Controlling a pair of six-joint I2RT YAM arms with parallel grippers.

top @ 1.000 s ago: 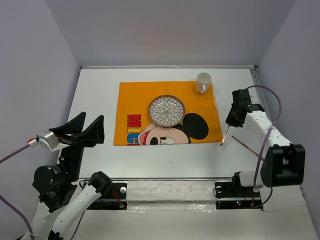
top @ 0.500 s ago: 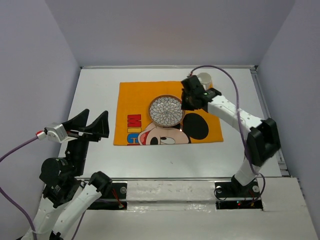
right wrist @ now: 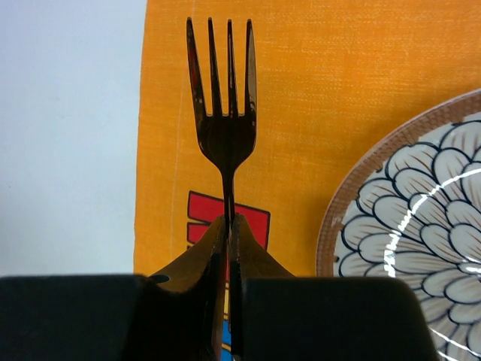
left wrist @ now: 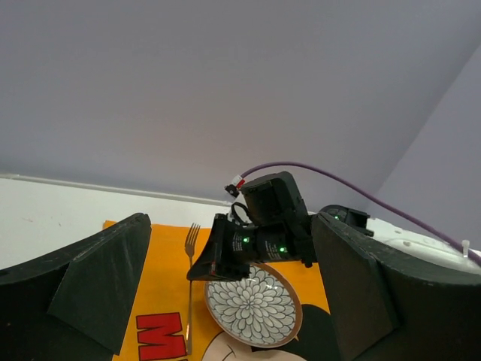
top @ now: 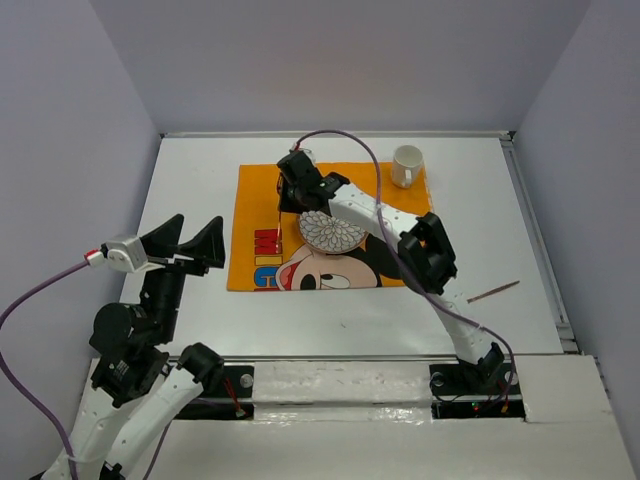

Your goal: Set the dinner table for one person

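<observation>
The dinner table (top: 190, 180) is the white tabletop. On it lies an orange Mickey Mouse placemat (top: 258, 190) with a flower-patterned plate (top: 333, 228) and a white mug (top: 406, 165). My right gripper (top: 288, 196) reaches across to just left of the plate and is shut on a copper fork (top: 277, 218). In the right wrist view the gripper (right wrist: 228, 224) pinches the fork (right wrist: 224, 113) by its handle, tines pointing away over the mat (right wrist: 301, 68). My left gripper (top: 190, 250) is open and empty, raised over the table's left side.
A thin copper utensil (top: 497, 291) lies on the white table right of the placemat. In the left wrist view the fork (left wrist: 189, 293) and plate (left wrist: 253, 304) show under the right gripper (left wrist: 225, 256). Walls close in the table's back and sides.
My right arm has swung from the table's right side across the mat, past the mug, to the left of the plate, carrying the fork. The left gripper has shifted slightly.
</observation>
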